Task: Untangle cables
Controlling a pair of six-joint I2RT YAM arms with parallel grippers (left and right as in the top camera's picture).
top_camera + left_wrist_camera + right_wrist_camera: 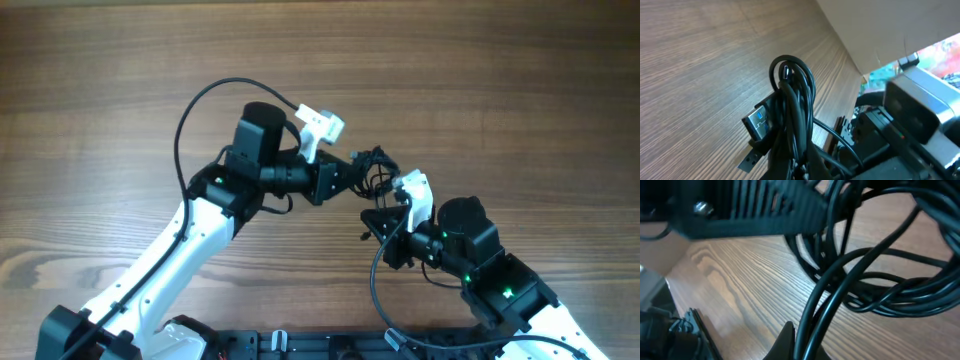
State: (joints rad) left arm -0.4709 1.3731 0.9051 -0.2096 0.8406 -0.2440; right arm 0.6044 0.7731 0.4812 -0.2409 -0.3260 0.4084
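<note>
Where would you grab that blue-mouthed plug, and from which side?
Probably the USB plug, by its dark body behind the blue mouth, coming from the left of the left wrist view: it juts out there, clear of the looped cables.

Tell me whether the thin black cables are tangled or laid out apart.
Tangled. The thin black cables sit in one bunched coil, loops crossing each other in both wrist views.

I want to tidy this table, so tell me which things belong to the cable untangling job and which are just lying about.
Job: bundle of thin black cables; left gripper and right gripper, both shut on it.
Just there: brown wooden table; thicker black robot wiring.
</note>
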